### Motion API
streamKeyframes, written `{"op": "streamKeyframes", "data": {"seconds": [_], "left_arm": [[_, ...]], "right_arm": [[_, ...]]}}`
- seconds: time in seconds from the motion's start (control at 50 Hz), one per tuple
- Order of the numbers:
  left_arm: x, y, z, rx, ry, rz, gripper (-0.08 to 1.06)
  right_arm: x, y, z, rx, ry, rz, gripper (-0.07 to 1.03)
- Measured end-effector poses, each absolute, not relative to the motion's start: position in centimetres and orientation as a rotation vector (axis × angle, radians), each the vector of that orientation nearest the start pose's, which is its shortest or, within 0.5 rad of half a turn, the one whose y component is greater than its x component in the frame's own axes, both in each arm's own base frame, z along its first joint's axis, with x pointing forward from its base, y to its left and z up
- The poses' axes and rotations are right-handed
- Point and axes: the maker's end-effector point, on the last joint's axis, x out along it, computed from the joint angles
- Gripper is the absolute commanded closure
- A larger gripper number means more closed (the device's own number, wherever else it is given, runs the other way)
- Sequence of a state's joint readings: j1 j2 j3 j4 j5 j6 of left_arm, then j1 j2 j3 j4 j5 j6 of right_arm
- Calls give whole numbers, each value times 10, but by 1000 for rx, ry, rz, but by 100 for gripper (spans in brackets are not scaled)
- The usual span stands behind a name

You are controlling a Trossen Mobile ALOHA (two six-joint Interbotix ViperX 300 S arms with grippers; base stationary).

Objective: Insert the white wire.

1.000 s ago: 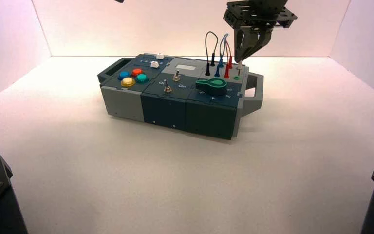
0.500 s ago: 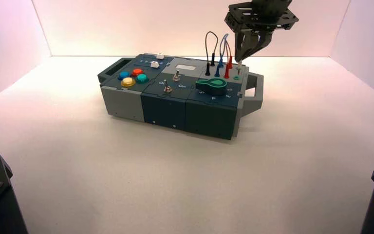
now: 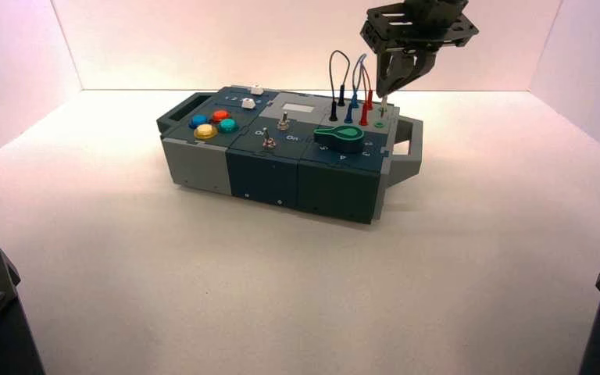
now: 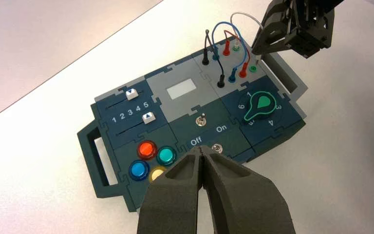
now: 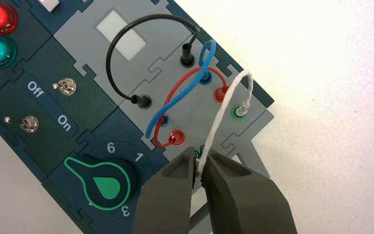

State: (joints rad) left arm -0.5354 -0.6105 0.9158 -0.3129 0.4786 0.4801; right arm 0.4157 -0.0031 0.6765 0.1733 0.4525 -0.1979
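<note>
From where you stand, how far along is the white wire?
Done: one end of the white wire sits in the far green socket. In hand: its other end, in the right gripper's closed jaws. Left: seat that end in the near green socket.

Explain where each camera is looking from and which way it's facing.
High view: above and behind the arms, facing down at the box; the right gripper shows over its far right part.
Left wrist view: on the left arm, looking down at the whole box; its own left gripper shows, plus the right gripper.
Right wrist view: on the right arm, looking closely at the sockets; its own gripper holds the white wire.
Both wrist views share the green knob and wires.
</note>
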Motion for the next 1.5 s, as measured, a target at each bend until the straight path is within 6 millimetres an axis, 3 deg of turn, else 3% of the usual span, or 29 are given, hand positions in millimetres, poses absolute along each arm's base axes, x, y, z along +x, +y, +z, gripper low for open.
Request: {"op": "streamKeyframes", "data": {"seconds": [0.4, 0.76, 1.5], "left_arm": [[233, -170, 194, 342, 709, -731, 101], [220, -175, 180, 382, 792, -785, 101], [220, -175, 179, 385, 799, -787, 101]], "right_arm": [[332, 161, 76, -229, 1121, 460, 99], [332, 161, 73, -231, 1127, 460, 99], [335, 162, 73, -225, 1114, 456, 99]]}}
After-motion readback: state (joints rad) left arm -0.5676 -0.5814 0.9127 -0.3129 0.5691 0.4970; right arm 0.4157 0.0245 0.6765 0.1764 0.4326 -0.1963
